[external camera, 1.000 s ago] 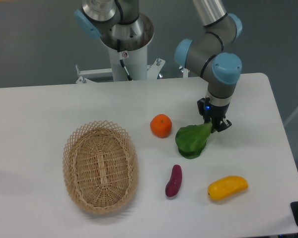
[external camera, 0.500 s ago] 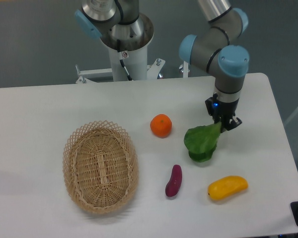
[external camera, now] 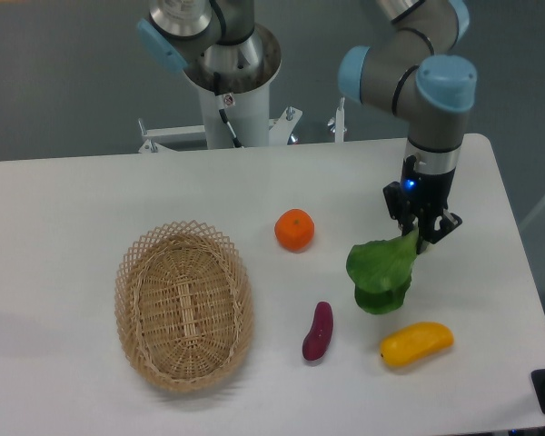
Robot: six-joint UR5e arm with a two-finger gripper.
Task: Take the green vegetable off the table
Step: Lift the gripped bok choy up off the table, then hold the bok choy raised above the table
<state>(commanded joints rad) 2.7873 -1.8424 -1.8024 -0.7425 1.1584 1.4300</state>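
The green vegetable (external camera: pixel 381 272) has broad dark green leaves and hangs from my gripper (external camera: pixel 421 238) by its stem end. My gripper is shut on that stem end, right of the middle of the white table (external camera: pixel 73 200). The leaves hang down and to the left, just above the table surface, over the spot between the orange and the yellow mango-shaped piece. The pale stem is mostly hidden between the fingers.
An orange (external camera: pixel 294 230) sits left of the vegetable. A purple eggplant-like piece (external camera: pixel 318 331) and a yellow mango-shaped piece (external camera: pixel 416 344) lie toward the front edge. A wicker basket (external camera: pixel 183 305) stands at the left. The robot base (external camera: pixel 227 73) is at the back.
My gripper has moved to the right and slightly toward the front, carrying the green vegetable with it. The other objects have not moved.
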